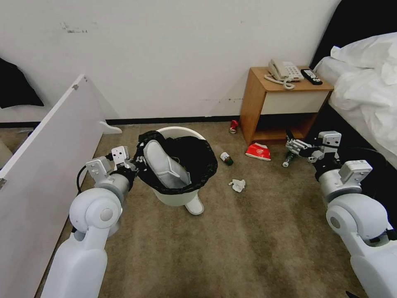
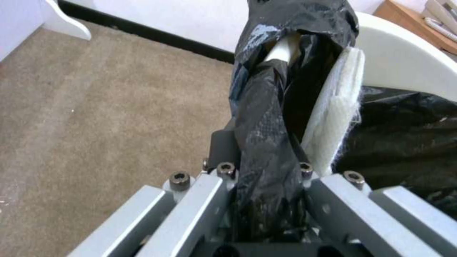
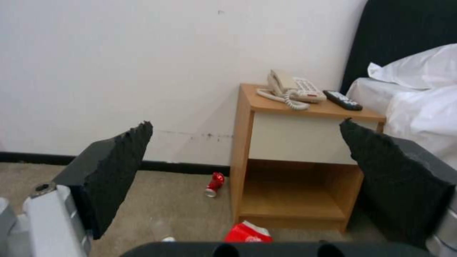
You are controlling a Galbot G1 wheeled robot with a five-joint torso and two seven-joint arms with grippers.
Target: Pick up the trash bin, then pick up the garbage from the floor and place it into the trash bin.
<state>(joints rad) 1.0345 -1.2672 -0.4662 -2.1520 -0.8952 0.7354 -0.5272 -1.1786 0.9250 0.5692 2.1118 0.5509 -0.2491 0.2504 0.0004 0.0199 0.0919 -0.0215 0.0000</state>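
Observation:
The trash bin (image 1: 178,198) is a round white bucket with a black bag over its rim, held tilted above the carpet at centre. A white slipper (image 1: 164,164) lies inside it. My left gripper (image 1: 138,160) is shut on the bag-covered rim (image 2: 266,142), beside the slipper (image 2: 333,125). A second slipper (image 1: 194,205) pokes out from under the bin. Garbage on the floor: a small bottle (image 1: 226,158), a white tissue (image 1: 237,185), a red packet (image 1: 258,151), a red can (image 1: 233,126) and a green bottle (image 1: 288,159). My right gripper (image 1: 292,146) hangs open over the green bottle, nothing between its fingers (image 3: 119,171).
A wooden nightstand (image 1: 256,99) with a beige telephone (image 1: 283,71) and a black remote (image 1: 311,76) stands against the wall. The bed (image 1: 364,91) is at the right. A white board (image 1: 45,153) leans at the left. Open carpet lies in front.

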